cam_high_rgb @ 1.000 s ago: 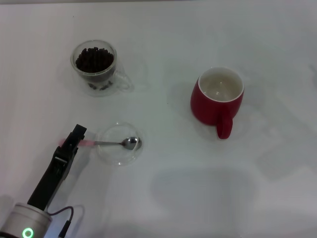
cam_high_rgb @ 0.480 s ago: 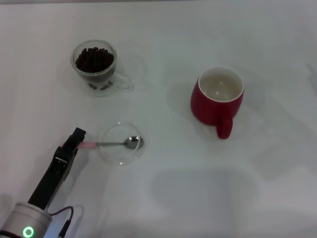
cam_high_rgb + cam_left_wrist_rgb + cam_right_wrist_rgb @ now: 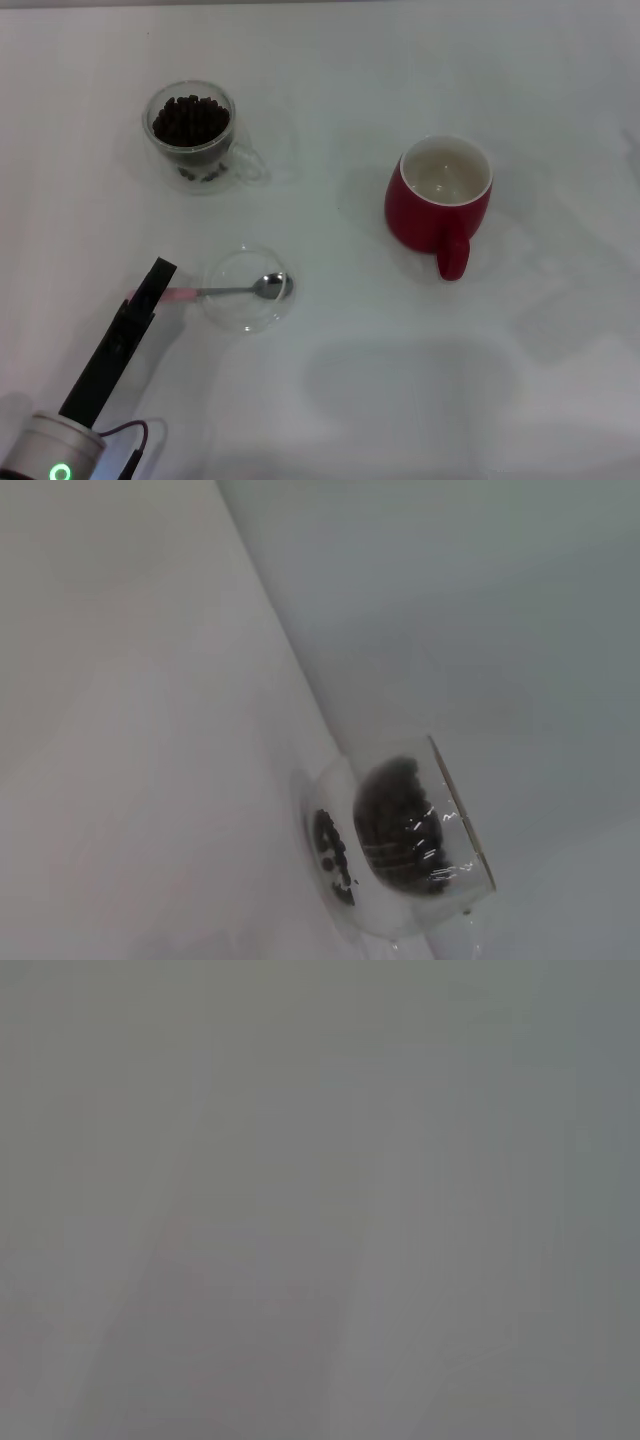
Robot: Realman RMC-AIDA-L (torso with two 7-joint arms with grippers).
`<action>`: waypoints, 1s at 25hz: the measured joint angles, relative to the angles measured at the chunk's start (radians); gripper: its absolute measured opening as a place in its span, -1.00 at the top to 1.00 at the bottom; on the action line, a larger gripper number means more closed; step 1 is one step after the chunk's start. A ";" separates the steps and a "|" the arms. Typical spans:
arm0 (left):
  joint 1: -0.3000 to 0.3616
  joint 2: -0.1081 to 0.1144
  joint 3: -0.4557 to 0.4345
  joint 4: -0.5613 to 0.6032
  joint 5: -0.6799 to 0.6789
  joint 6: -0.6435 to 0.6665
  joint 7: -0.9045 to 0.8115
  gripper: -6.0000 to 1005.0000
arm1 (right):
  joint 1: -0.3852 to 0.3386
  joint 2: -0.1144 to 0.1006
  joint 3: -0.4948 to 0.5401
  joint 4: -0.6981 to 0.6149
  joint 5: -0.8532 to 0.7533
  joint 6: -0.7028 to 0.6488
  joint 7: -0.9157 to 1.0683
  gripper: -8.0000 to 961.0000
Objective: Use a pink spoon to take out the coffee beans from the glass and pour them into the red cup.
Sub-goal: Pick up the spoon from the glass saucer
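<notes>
The small clear double-walled glass mug (image 3: 192, 135) stands at the far left of the white table (image 3: 330, 400), heaped with dark brown coffee beans (image 3: 190, 118). The pot-bellied red ceramic cup (image 3: 440, 198), well apart on the right, shows a bare white inside. Near the front, the pink-handled metal teaspoon (image 3: 235, 290) lies with its bowl in a flat clear round glass dish (image 3: 246, 290). The left gripper (image 3: 152, 287) is closed on the pink handle.
</notes>
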State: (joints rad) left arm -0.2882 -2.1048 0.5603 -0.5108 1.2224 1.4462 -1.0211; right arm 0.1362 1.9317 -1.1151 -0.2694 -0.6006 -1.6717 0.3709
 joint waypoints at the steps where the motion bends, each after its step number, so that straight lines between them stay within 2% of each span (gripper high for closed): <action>1: 0.000 0.000 0.001 0.000 0.000 0.002 0.003 0.60 | 0.000 0.000 0.000 0.000 0.000 0.000 0.000 0.28; 4: 0.008 0.000 0.002 0.000 0.000 0.009 0.020 0.58 | -0.002 -0.002 0.000 -0.001 -0.001 0.000 0.000 0.28; 9: 0.028 -0.002 0.001 0.000 0.001 0.011 0.043 0.21 | -0.004 -0.004 0.000 -0.001 -0.004 0.000 0.000 0.28; 25: 0.043 -0.003 -0.003 -0.021 0.036 0.011 0.106 0.22 | -0.005 -0.009 0.000 -0.002 -0.005 -0.002 0.000 0.27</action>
State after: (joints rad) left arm -0.2448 -2.1077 0.5577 -0.5322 1.2580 1.4567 -0.9152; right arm 0.1312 1.9224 -1.1153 -0.2715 -0.6060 -1.6738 0.3712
